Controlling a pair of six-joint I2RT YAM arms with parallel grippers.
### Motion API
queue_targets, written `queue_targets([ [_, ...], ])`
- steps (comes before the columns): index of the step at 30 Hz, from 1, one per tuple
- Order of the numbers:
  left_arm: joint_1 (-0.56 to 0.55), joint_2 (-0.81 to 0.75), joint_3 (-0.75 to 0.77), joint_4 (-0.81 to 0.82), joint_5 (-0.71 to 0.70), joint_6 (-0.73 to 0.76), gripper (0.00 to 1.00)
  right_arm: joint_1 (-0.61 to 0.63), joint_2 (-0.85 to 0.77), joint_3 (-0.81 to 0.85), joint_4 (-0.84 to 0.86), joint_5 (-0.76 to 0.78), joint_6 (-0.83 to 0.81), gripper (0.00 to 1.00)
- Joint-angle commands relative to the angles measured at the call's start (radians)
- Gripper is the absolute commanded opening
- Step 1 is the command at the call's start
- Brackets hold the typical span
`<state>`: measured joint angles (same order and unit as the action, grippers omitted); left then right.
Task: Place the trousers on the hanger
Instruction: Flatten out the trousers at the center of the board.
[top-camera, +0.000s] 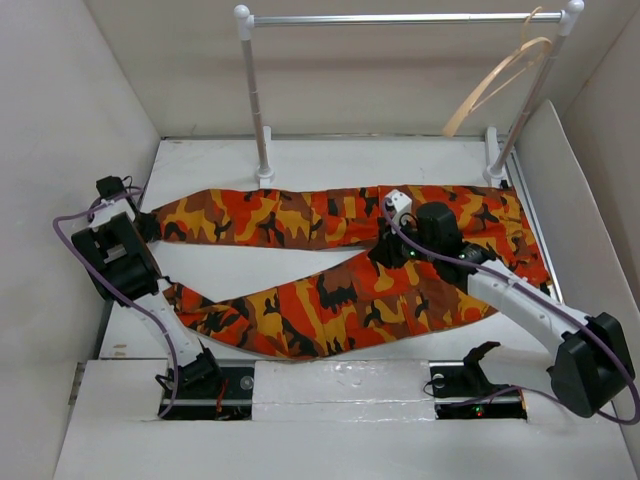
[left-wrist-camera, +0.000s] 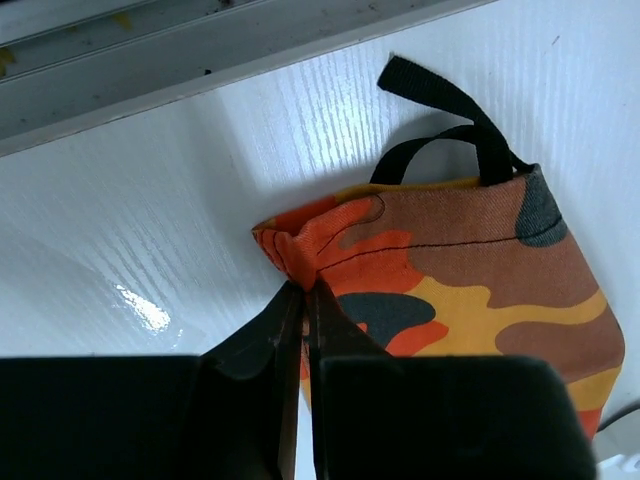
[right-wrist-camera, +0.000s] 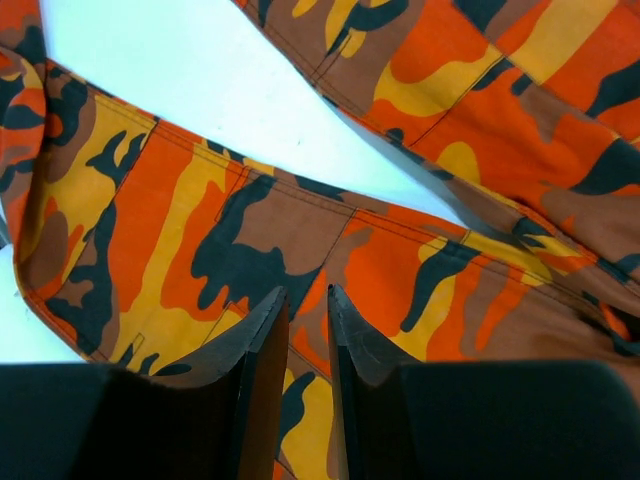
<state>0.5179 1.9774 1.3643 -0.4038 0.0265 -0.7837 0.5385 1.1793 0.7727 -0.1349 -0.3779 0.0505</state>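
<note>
The camouflage trousers (top-camera: 330, 290) lie flat on the white table, both legs stretching left and the waist at the right. The pale wooden hanger (top-camera: 497, 80) hangs on the right end of the rail, well above the cloth. My left gripper (top-camera: 150, 225) is at the end of the far leg. In the left wrist view it (left-wrist-camera: 303, 290) is shut on a bunched corner of that cuff (left-wrist-camera: 470, 270), next to a black strap loop (left-wrist-camera: 470, 120). My right gripper (top-camera: 385, 250) is over the crotch area. In the right wrist view its jaws (right-wrist-camera: 307, 292) stand narrowly apart well above the cloth (right-wrist-camera: 300, 220), holding nothing.
A metal clothes rail (top-camera: 400, 18) on white posts (top-camera: 255, 100) spans the back of the table. White walls close in on the left and right. A metal strip (top-camera: 535, 230) runs along the table's right edge.
</note>
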Motion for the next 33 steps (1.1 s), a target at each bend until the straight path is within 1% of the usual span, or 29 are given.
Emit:
queue_targets([
  [1,-0.004,-0.026,0.019,-0.004,0.018,0.018,0.0,0.009,-0.035,0.057,-0.006,0.037,-0.028,0.28],
  [2,-0.019,-0.046,0.033,-0.004,0.023,0.023,0.0,0.009,-0.029,0.056,0.003,0.034,-0.031,0.28],
  [5,-0.073,-0.132,0.149,-0.02,0.059,0.035,0.0,0.0,-0.006,0.06,0.027,0.019,-0.035,0.28],
  [6,-0.103,-0.147,0.23,-0.027,0.069,0.031,0.0,0.0,0.012,0.062,0.035,0.014,-0.037,0.28],
  [7,-0.123,-0.167,0.274,-0.049,0.084,0.032,0.0,-0.009,0.023,0.063,0.049,0.008,-0.038,0.28],
  [8,-0.166,-0.172,0.418,-0.081,0.085,0.038,0.0,-0.02,0.043,0.075,0.063,-0.016,-0.038,0.28],
  [9,-0.167,-0.172,0.42,-0.081,0.085,0.038,0.0,-0.02,0.054,0.076,0.063,-0.016,-0.038,0.28],
  [10,-0.206,-0.169,0.464,-0.122,0.089,0.044,0.0,-0.02,0.063,0.08,0.066,-0.022,-0.038,0.28],
  [11,-0.222,-0.167,0.54,-0.138,0.093,0.047,0.0,-0.02,0.069,0.085,0.067,-0.03,-0.038,0.28],
  [14,-0.243,-0.176,0.601,-0.151,0.15,0.041,0.0,-0.04,0.097,0.103,0.066,-0.049,-0.078,0.28],
  [16,-0.243,-0.193,0.585,-0.124,0.179,0.043,0.0,-0.049,0.109,0.111,0.064,-0.056,-0.086,0.28],
  [19,-0.243,-0.212,0.532,-0.119,0.15,0.084,0.0,-0.049,0.117,0.114,0.058,-0.062,-0.098,0.28],
  [21,-0.225,-0.236,0.413,-0.098,0.142,0.106,0.0,-0.049,0.117,0.114,0.052,-0.065,-0.103,0.28],
  [22,-0.21,-0.267,0.36,-0.055,0.148,0.106,0.0,-0.049,0.118,0.108,0.047,-0.065,-0.107,0.28],
  [23,-0.176,-0.285,0.257,-0.031,0.15,0.1,0.0,-0.049,0.114,0.105,0.046,-0.067,-0.107,0.28],
  [26,-0.134,-0.301,0.135,0.013,0.142,0.1,0.0,-0.049,0.108,0.086,0.041,-0.073,-0.107,0.28],
  [29,-0.113,-0.276,0.085,0.011,0.095,0.109,0.0,-0.049,0.103,0.077,0.035,-0.078,-0.107,0.29],
  [30,-0.113,-0.256,0.07,0.005,0.034,0.118,0.0,-0.049,0.102,0.077,0.021,-0.084,-0.112,0.29],
  [31,-0.113,-0.256,0.07,0.005,0.033,0.118,0.0,-0.049,0.102,0.077,0.021,-0.084,-0.112,0.29],
  [33,-0.102,-0.243,0.053,-0.009,-0.016,0.115,0.0,-0.049,0.095,0.079,0.012,-0.082,-0.113,0.29],
])
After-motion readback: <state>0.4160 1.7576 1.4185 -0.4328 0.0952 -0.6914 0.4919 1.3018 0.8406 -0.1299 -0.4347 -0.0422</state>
